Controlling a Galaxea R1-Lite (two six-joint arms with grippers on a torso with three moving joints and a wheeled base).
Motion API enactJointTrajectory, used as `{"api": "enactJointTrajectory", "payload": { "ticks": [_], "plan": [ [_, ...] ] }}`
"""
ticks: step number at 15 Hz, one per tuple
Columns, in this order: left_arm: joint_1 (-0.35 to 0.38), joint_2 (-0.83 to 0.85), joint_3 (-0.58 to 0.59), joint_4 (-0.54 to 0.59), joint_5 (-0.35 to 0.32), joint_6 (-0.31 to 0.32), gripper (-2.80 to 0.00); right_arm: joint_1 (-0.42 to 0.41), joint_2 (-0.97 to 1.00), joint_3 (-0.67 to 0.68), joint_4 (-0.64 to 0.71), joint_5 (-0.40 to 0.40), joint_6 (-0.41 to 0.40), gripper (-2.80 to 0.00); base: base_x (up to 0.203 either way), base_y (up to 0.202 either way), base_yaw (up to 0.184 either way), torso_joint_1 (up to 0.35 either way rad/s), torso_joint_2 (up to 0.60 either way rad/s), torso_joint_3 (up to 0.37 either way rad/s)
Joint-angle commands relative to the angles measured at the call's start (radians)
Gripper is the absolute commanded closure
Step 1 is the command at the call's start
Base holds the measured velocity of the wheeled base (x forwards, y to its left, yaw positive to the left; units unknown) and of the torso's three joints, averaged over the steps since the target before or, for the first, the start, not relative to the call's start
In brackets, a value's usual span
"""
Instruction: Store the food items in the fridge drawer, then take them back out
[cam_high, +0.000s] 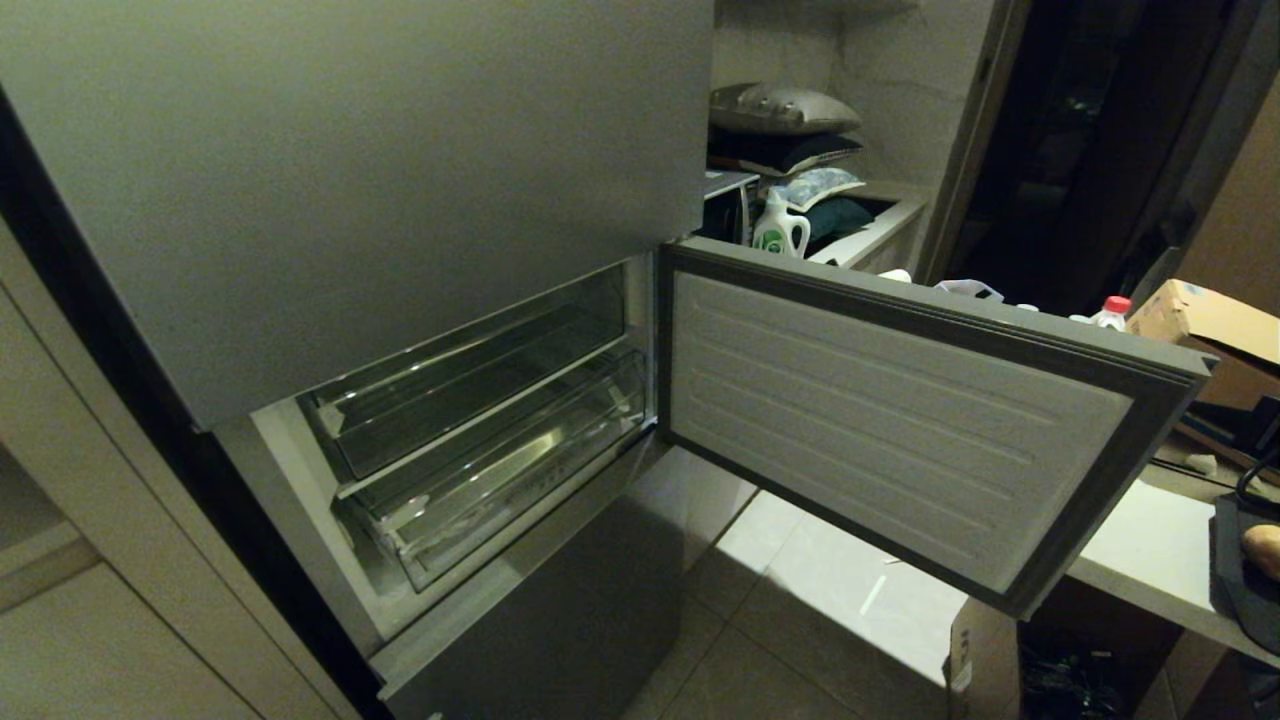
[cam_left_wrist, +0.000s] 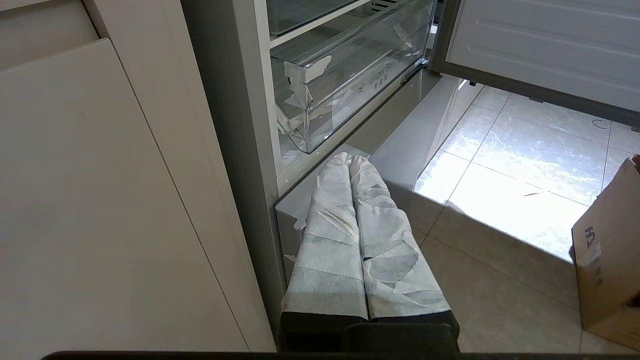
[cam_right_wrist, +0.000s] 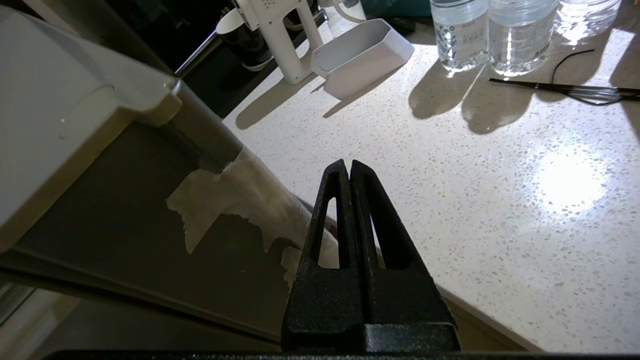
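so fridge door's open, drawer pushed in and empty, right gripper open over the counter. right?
Not quite: the right gripper is shut, fingers pressed together, as the right wrist view shows. The rest holds: fridge door open, drawer in and empty, gripper over the counter.

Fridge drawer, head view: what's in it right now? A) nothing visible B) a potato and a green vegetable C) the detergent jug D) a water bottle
A: the fridge drawer shows only its clear ribbed floor behind the open middle door, and the left wrist view also shows no food in it; a tan food item lies at the right edge of the head view, outside the fridge.
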Motion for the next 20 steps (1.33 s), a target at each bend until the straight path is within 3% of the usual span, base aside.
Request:
{"api": "enactJointTrajectory", "payload": {
  "ticks": [1, 4, 14, 16, 20],
  "plan": [
    [0.001, 0.000, 0.000, 0.000, 0.000, 0.000, 0.00, 0.002, -0.010, 0.009, -0.006, 0.009, 0.001, 0.00, 0.000, 0.000, 0.000, 0.000, 0.00, 0.000],
    [0.001, 0.000, 0.000, 0.000, 0.000, 0.000, 0.00, 0.002, -0.046, 0.037, -0.006, 0.055, 0.000, 0.00, 0.000, 0.000, 0.000, 0.000, 0.00, 0.000],
    [0.001, 0.000, 0.000, 0.000, 0.000, 0.000, 0.00, 0.001, -0.165, 0.143, -0.005, 0.073, -0.001, 0.00, 0.000, 0.000, 0.000, 0.000, 0.00, 0.000],
    [0.000, 0.000, 0.000, 0.000, 0.000, 0.000, 0.00, 0.001, -0.213, 0.184, -0.004, 0.119, -0.002, 0.00, 0.000, 0.000, 0.000, 0.000, 0.00, 0.000],
    [0.000, 0.000, 0.000, 0.000, 0.000, 0.000, 0.00, 0.003, -0.353, 0.312, -0.002, 0.140, 0.000, 0.00, 0.000, 0.000, 0.000, 0.000, 0.00, 0.000]
  ]
}}
